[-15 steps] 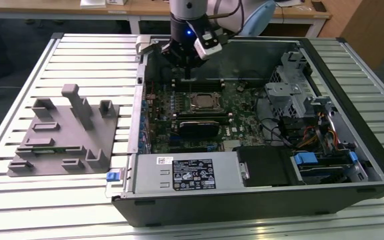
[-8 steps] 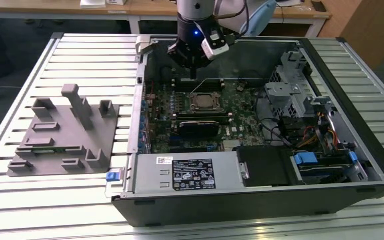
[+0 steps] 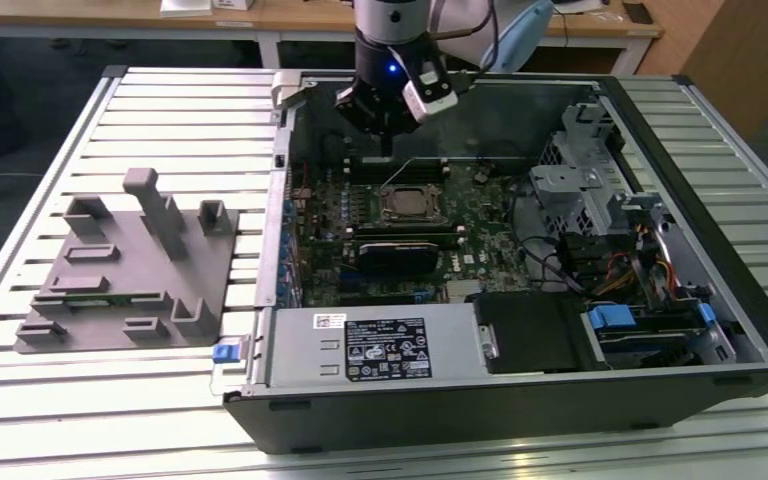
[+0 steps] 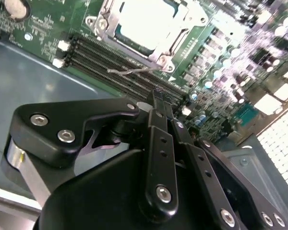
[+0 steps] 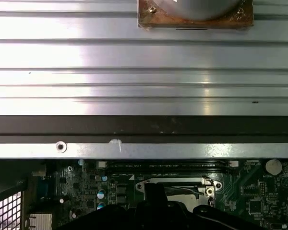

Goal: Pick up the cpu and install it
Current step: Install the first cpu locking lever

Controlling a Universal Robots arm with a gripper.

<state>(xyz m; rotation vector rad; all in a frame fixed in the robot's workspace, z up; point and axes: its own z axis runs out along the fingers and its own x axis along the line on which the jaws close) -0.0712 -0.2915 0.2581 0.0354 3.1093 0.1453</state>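
A: Black linkage bars fill the lower half of the second wrist view; that's the gripper (image 4: 156,98), its fingers (image 4: 159,108) pressed together with nothing between them.

B: And the cpu (image 4: 141,21)?

A: Upper centre of that frame, pale top showing inside the metal-framed socket (image 4: 182,36), apart from the fingertips. In the exterior view the gripper (image 3: 384,135) hangs above the motherboard (image 3: 471,245), just beyond the socket (image 3: 411,203), at upper centre.

B: What's around it?

A: An open computer case (image 3: 518,400) lies on a ribbed aluminium table (image 3: 157,110). A grey fixture (image 3: 131,265) sits at middle left. Wooden desks (image 3: 291,15) stand along the top edge.
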